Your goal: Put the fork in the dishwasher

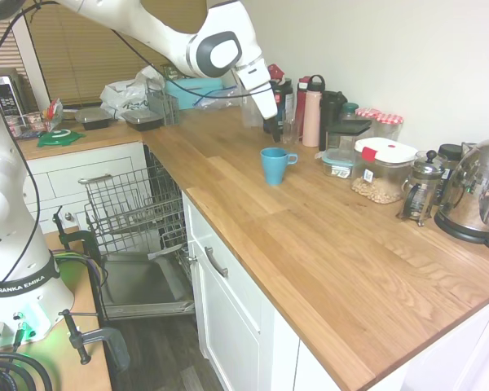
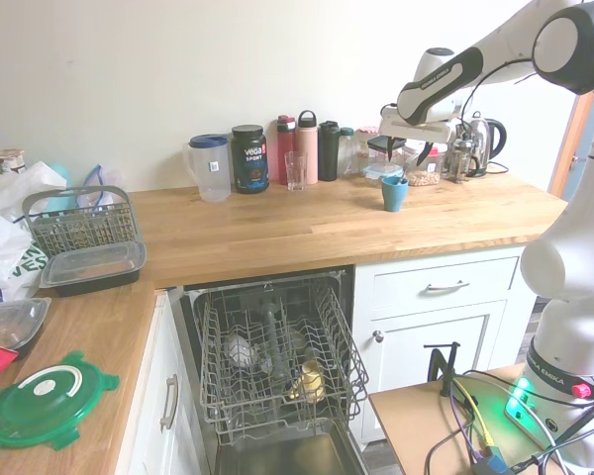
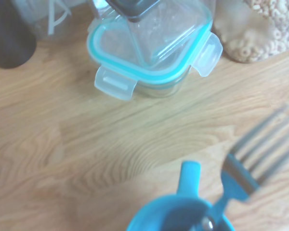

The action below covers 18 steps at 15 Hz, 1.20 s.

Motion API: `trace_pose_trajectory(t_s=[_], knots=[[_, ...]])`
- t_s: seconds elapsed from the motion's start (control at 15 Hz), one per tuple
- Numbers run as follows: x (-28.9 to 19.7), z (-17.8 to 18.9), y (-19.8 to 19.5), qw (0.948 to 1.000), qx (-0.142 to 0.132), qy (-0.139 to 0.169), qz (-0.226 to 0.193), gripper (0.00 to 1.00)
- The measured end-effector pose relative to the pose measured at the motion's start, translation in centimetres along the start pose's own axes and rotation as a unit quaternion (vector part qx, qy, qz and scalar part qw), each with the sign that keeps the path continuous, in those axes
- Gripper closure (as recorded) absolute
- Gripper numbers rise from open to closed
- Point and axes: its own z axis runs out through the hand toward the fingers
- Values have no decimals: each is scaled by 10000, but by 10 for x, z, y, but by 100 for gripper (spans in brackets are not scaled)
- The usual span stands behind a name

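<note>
the fork [image 3: 253, 159] stands in the blue mug [image 1: 274, 165], tines up and leaning on the rim, plain only in the wrist view. the gripper [image 1: 272, 124] hangs above the mug, not touching it; whether its jaws are parted or closed, i cannot tell. the dishwasher [image 2: 277, 366] lies open below the counter [image 1: 326, 236], well apart from the mug, its rack [image 1: 134, 208] pulled out.
</note>
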Motion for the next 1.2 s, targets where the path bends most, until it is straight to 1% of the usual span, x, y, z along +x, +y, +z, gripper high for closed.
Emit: trace_pose_trajectory(t_s=[0.13,0.27,0.33,0.53,0.87,1.2], knots=[[7,20,0,10000,-20,-1,62,0],[16,30,-2,9999,20,38,131,0],[19,31,-3,9999,35,56,143,100],[14,34,-12,9999,61,74,100,100],[13,52,-15,9999,-24,46,130,100],[14,53,-16,9999,-22,52,138,100]])
